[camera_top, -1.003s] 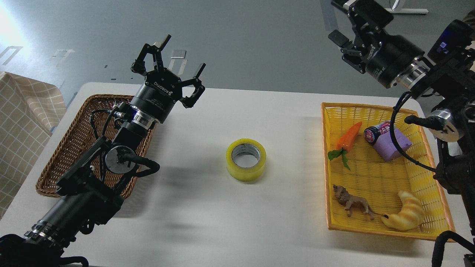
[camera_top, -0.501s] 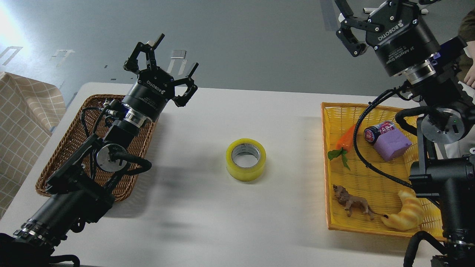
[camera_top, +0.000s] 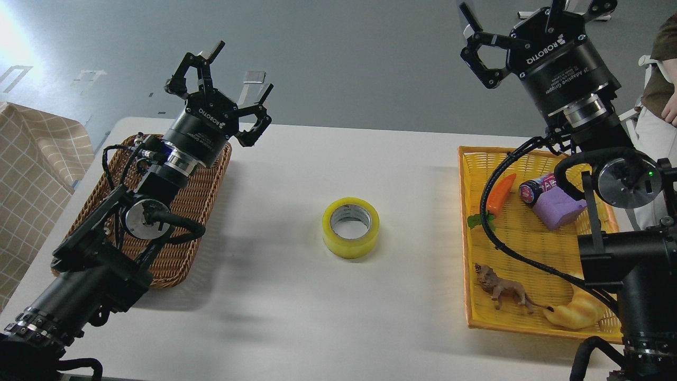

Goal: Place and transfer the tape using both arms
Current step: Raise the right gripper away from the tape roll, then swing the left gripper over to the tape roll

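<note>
Room: grey floor with pale tape marks; a checked beige cloth (camera_top: 26, 185) at the left edge; part of a person (camera_top: 664, 58) at the right edge.

Surface (camera_top: 338, 317): white, long, carrying three groups of items.

Item 1, the tape (camera_top: 351, 227): yellow translucent roll with a grey-white core, lying flat with the hole facing up, near the middle of the surface, between the two baskets and well apart from both hands; nothing touches it.

Item 2, brown wicker basket (camera_top: 174, 259): left side, partly hidden under the left arm.

Item 3, yellow basket (camera_top: 465, 233): right side, holding a toy carrot (camera_top: 497, 197), a purple block (camera_top: 558, 209) with a small dark jar (camera_top: 535, 190) against it, a toy lion (camera_top: 502, 291) and a yellow croissant toy (camera_top: 574, 315) partly behind the right arm.

Left hand (camera_top: 235, 69): raised above the far end of the brown basket, fingers spread wide, holding nothing.

Right hand (camera_top: 523, 16): raised high above the far edge of the yellow basket, near the top of the view; fingers spread apart, holding nothing, one finger partly cut off by the frame
</note>
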`<state>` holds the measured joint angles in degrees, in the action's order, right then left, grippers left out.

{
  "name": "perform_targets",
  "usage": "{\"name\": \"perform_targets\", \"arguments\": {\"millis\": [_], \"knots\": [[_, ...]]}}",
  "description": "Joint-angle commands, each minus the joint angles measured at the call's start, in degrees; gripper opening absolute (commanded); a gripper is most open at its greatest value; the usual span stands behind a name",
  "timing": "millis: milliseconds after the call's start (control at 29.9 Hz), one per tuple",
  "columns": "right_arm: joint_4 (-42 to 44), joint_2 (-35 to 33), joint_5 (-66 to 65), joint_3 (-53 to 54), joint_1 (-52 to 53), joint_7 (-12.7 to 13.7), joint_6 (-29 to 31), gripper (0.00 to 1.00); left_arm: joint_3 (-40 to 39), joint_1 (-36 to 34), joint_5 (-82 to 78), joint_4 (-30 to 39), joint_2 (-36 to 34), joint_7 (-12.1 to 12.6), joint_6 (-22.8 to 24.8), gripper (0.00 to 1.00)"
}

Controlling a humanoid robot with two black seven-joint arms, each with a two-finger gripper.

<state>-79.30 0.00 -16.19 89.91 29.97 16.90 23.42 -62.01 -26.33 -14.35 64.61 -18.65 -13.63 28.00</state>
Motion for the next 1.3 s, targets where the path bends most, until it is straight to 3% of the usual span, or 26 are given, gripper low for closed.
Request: {"name": "perform_targets", "arguments": {"millis": [0,100,468,802,1069,1270], "knots": [[-0.1,0.0,3.8,-0.2,-1.9,0.2,0.9,1.00,0.1,-1.0,-0.6,0.1,-1.4,0.1,0.0,0.98],[0.5,0.0,4.8,-0.2,-5.1,0.8,4.6,1.00,0.0,-1.6,-3.3,0.4,-2.9,-0.3,0.0,0.98],[1.5,0.0,6.2,-0.1,-5.5,0.9,4.6,1.00,0.2,-3.6,-12.3,0.7,-3.9,0.2,0.0,0.98],[2.1,0.0,6.0,-0.2,-5.9,1.0,4.6,1.00,0.0,-5.4,-45.9,1.3,-7.9,-0.6,0.0,0.98],[2.1,0.0,5.8,-0.1,-6.0,1.0,4.6,1.00,0.4,-5.7,-56.7,7.7,-13.6,-0.2,0.0,0.98],[2.7,0.0,5.6,-0.2,-5.9,1.2,4.6,1.00,7.1,-8.6,-67.7,13.0,-16.1,-0.6,0.0,0.98]]}}
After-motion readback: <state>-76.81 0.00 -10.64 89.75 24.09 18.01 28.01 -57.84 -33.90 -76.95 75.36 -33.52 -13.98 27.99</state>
